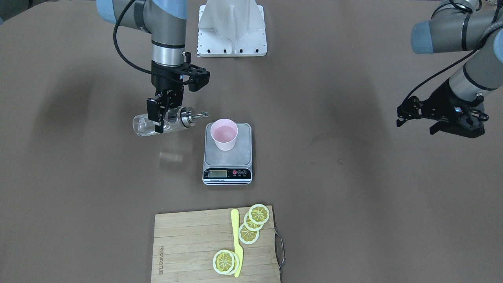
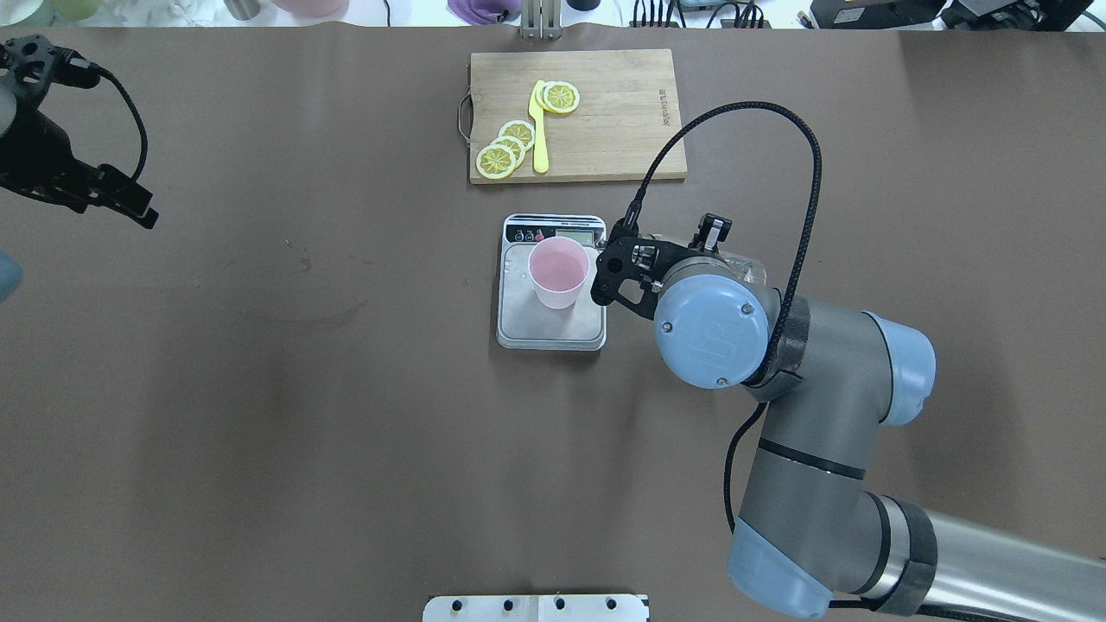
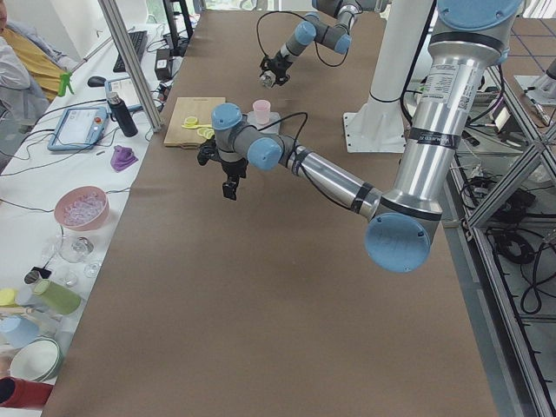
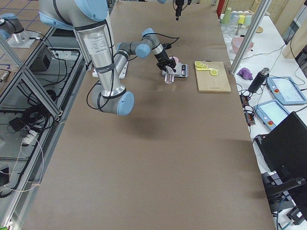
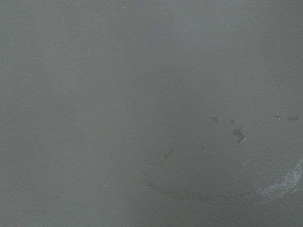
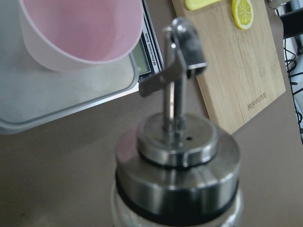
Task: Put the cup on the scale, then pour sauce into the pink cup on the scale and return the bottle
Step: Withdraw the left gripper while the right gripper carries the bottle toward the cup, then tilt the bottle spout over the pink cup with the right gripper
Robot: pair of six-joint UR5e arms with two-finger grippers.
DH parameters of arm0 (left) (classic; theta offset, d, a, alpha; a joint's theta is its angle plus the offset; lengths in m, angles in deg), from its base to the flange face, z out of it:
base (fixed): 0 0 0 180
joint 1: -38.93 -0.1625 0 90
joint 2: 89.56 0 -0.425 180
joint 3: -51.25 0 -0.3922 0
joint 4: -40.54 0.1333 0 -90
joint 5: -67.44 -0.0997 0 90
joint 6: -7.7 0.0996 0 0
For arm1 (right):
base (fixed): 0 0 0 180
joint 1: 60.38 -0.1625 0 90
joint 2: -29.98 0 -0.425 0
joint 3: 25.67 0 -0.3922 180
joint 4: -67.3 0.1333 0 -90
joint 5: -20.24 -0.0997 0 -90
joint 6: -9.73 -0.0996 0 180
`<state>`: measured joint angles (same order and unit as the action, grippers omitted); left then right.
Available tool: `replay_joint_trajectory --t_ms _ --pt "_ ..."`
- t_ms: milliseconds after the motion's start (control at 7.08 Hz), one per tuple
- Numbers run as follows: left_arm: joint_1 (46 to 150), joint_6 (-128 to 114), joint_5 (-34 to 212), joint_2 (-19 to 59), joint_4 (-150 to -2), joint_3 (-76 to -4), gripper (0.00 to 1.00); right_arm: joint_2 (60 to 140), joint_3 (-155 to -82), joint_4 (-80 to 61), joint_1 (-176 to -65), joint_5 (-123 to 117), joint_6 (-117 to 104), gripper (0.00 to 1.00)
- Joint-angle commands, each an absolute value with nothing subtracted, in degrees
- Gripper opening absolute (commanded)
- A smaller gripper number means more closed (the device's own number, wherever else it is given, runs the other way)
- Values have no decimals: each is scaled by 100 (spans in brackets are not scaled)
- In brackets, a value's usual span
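Brown matting covers the tabletop [image 1: 353, 196], seen here from the operators' side. Nearest lies one bamboo board [image 1: 188, 239] with a wire handle at one end. A brand word is burned along its other short edge, but it is too small to read with certainty. On the board are five lemon slices [image 1: 259, 214], three overlapping in a row and two stacked, and one yellow knife [image 1: 237, 243] lies between the two groups.

Beyond the board sits one scale [image 1: 232, 157], its black strip facing the board. The strip carries one display, one red button and two dark ones, and the digits and the fine print below them cannot be read. One pink cup [image 1: 224, 135] stands upright on the far half of the platform, towards the right arm's side.

Just beside the scale, the right hand [image 1: 157, 120] is clamped around the glass body of one clear bottle [image 1: 141, 126]. It holds the bottle level above the tabletop with the chrome cap pointing at the cup. The spout tip stops just short of the cup's rim and is not over it.

Well apart on the other side, the left hand [image 1: 415, 124] hangs above the tabletop, fingers spread and holding nothing. Its wrist camera sees only bare, faintly stained matting.

Farthest back is one white base plate [image 1: 232, 35].
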<state>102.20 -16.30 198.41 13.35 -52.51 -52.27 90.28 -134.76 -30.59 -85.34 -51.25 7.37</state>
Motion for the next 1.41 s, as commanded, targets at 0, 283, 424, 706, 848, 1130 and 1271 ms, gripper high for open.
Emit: replay_joint_trajectory --t_ms 0,283,424,706,848,1130,1271 --pt "10317 -1271 19840 1171 -5254 -5220 99 8834 -13211 -3079 -8569 -5104 937 0" --pt "10353 -1102 19761 1126 -5245 -5220 99 8501 -13149 -3586 -8578 -5078 1463 0" --pt "10353 -1102 19761 1117 -5245 -5220 99 8491 -13123 -3649 -8569 -4973 1604 0" --pt "10362 -1102 19761 1117 -5245 -5228 99 8239 -12922 -3850 -8578 -4867 1912 0" --pt "10362 -1102 19761 1117 -5245 -5228 99 7966 -12668 -4000 -8578 -4840 1913 0" --pt "10362 -1110 19761 1117 -5245 -5237 99 7964 -12657 -4167 -8595 -4831 2088 0" --pt "10362 -1102 19761 1108 -5245 -5237 99 7938 -12666 -4316 -8621 -4736 2255 0"
